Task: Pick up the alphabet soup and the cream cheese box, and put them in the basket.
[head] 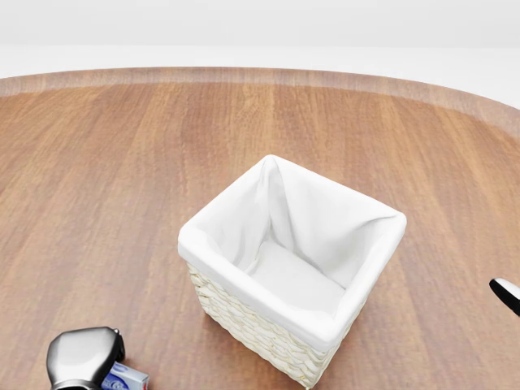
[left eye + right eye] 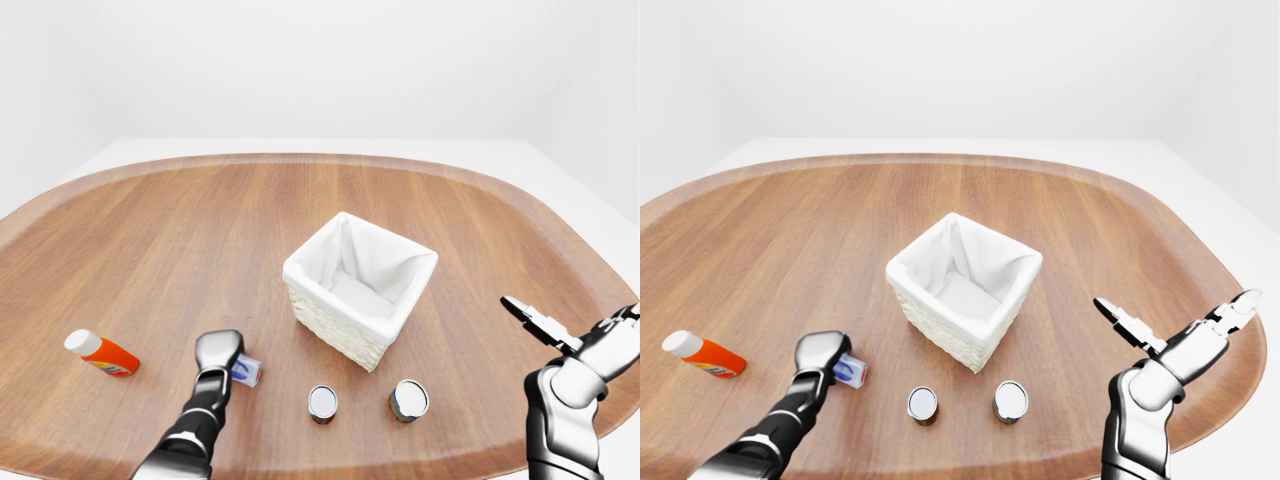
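Step in hand: first pick — my left hand [image 2: 219, 352] sits on cream cheese box [image 2: 247, 372], just left of basket [image 2: 330, 322]; fingers hidden under wrist, can't tell grip. My right hand [image 2: 1180, 335] hangs off to right, fingers spread, empty.

Next, as I judge: confirm hold, lift, carry right over rim, release.

Count — one basket, nothing in it; one box; two cans [image 2: 322, 403] [image 2: 408, 399] below basket, either may be the soup; one orange bottle [image 2: 101, 353].
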Robot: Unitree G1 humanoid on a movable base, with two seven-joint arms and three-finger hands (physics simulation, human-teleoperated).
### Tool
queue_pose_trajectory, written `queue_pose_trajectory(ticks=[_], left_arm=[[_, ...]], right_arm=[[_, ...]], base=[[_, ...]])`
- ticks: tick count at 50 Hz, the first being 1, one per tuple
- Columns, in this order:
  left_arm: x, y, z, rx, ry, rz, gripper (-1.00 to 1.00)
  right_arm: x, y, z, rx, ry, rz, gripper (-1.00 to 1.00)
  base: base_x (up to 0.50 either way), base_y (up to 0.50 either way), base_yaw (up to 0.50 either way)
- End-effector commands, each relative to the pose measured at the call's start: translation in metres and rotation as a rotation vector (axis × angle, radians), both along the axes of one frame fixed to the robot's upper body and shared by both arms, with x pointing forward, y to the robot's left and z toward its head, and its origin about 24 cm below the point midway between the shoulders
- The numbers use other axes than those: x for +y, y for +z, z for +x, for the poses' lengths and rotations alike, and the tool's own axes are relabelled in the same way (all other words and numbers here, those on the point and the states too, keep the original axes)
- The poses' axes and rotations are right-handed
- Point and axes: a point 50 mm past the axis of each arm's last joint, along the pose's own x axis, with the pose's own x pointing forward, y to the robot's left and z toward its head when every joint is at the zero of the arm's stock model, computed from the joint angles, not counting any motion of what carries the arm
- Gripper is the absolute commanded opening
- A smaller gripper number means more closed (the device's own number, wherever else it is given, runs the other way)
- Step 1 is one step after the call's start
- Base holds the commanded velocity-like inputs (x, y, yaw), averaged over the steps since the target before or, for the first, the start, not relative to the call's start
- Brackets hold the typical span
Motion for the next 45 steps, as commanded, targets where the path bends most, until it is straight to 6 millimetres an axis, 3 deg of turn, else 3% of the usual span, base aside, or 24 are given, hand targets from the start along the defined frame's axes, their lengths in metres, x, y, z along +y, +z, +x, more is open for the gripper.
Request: queue_pose_trajectory(ticks=[1,16,31,38,45], left_arm=[[0.024,-0.018,-0.047,0.038,0.039,0.026,-1.0],[0.026,0.029,-0.056,-0.25,0.006,0.055,-1.0],[0.029,0.045,-0.061,-0.294,0.035,0.065,-1.0],[0.022,0.046,-0.055,-0.304,0.019,0.053,-1.0],[-0.001,0.058,-0.04,-0.351,-0.042,0.028,-1.0]], right_arm=[[0.0,0.001,0.0,-0.003,0.0,-0.004,1.0],[0.0,0.001,0.0,-0.002,0.001,-0.005,1.0],[0.0,-0.002,0.001,0.01,0.001,0.0,1.0],[0.0,0.0,0.0,0.004,0.001,-0.003,1.0],[0.001,0.001,0.0,0.0,0.002,-0.004,1.0]], base=[[0.0,0.0,0.0],[0.0,0.0,0.0],[0.0,0.0,0.0],[0.0,0.0,0.0],[0.0,0.0,0.0]])
